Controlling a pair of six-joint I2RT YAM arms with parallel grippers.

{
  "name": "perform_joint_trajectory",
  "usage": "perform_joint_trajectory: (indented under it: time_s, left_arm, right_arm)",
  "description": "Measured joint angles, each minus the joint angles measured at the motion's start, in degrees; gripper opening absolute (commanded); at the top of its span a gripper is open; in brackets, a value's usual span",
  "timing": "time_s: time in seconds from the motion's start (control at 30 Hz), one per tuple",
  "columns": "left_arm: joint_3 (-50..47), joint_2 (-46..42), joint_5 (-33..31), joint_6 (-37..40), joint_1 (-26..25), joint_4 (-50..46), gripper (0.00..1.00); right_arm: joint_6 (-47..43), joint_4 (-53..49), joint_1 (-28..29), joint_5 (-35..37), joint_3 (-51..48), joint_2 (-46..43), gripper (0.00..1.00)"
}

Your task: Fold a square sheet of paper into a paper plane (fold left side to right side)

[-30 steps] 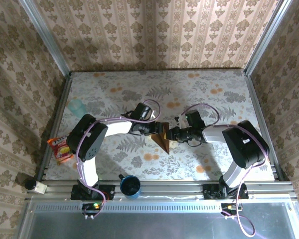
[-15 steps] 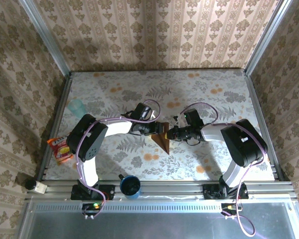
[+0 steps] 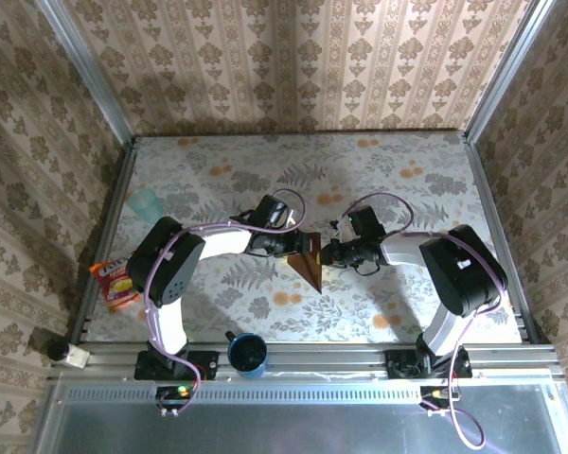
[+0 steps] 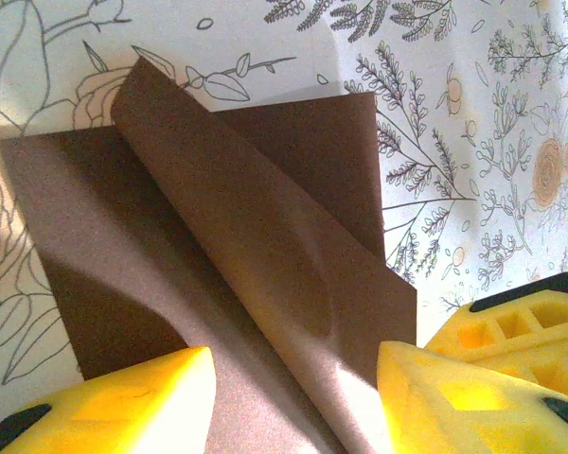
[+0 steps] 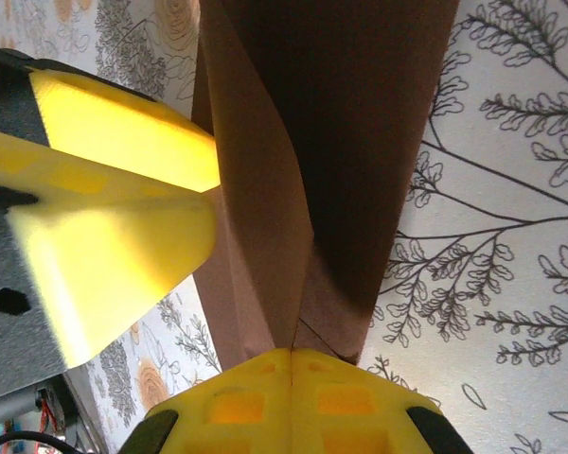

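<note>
The square sheet of paper lies near the middle of the table, between the two grippers, part folded, with a sharp point aimed at the near edge. In the left wrist view the sheet has one flap lifted and curling over the flat layer beneath; its far straight edge lies on the floral cloth. The left gripper meets the sheet from the left. Its jaws stand spread, one yellow finger on each side of the raised flap, pinching nothing.

The right gripper comes in from the right. Its wrist view shows what the overhead view cannot: the jaws are pressed together on the paper, the raised fold running straight down into the seam between them. There too a left finger sits just beside the fold's left face. The left wrist view catches the right gripper at its right edge, just beside the sheet's near corner.

Open cloth lies on the far half of the table. A blue cup stands at the near rail between the bases, an orange snack packet lies at the left edge, and a pale green cup stands further back on the left, all well apart from the sheet.
</note>
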Motion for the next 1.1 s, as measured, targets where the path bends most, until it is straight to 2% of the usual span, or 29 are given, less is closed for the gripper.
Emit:
perform_joint_trajectory:
  time_s: [1.1]
  left_arm:
    - [0.0, -1.14, -1.18, 0.31, -0.04, -2.03, 0.52]
  right_arm:
    - [-2.67, -3.96, 1.33, 4.26, 2.73, 2.34, 0.0]
